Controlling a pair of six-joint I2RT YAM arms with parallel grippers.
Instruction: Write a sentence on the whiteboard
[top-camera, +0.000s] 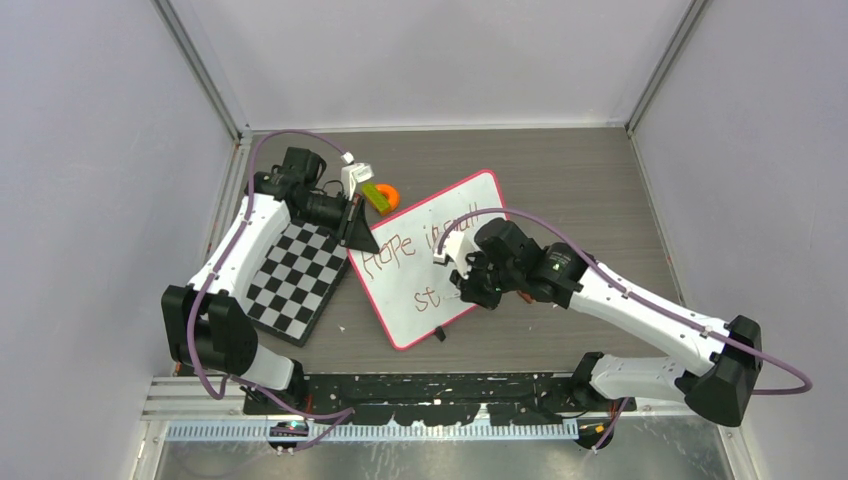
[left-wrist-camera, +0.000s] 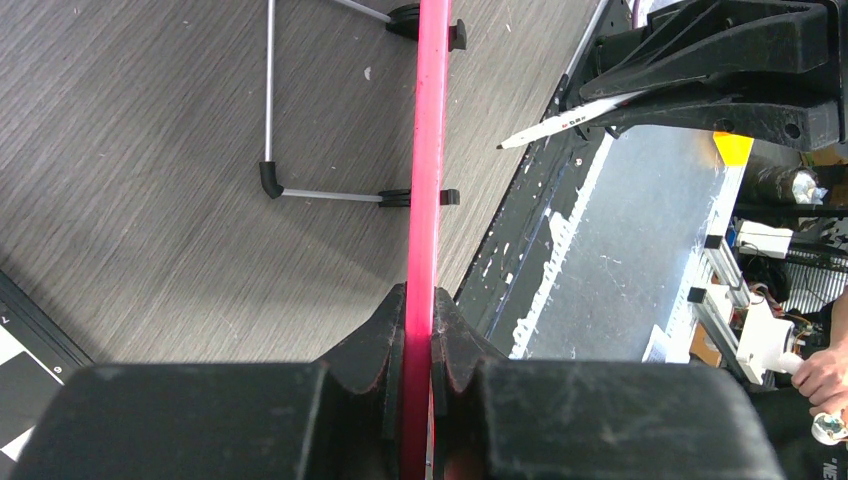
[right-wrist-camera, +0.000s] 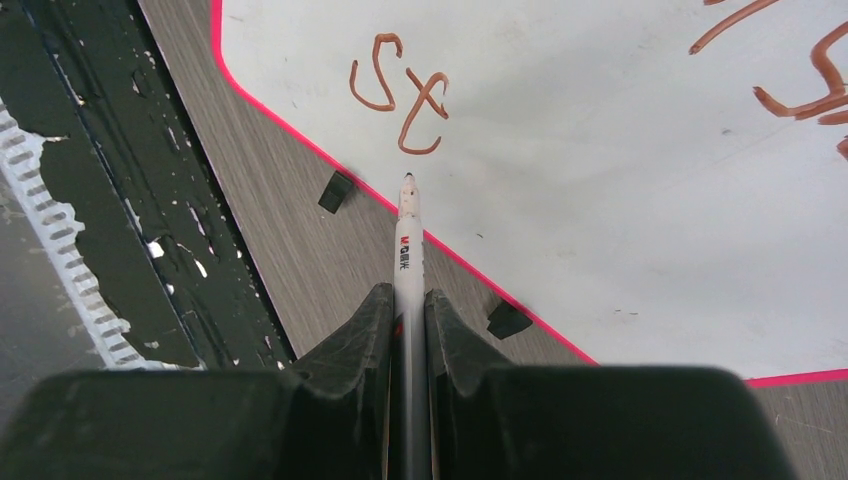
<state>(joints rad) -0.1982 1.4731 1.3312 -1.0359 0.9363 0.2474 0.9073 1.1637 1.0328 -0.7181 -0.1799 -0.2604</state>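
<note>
The whiteboard, white with a pink-red rim, lies slanted in the table's middle. The sentence reads "Hope in small" with "st" on a second line. My left gripper is shut on the board's far left edge; in the left wrist view its jaws clamp the pink rim. My right gripper is shut on a white marker. The marker's tip hovers just past the "t", near the board's front rim; I cannot tell whether it touches.
A black-and-white checkerboard lies left of the whiteboard. A green block and an orange ring sit behind the board. The board's black clip feet rest on the wood table. A black rail runs along the near edge. Walls enclose three sides.
</note>
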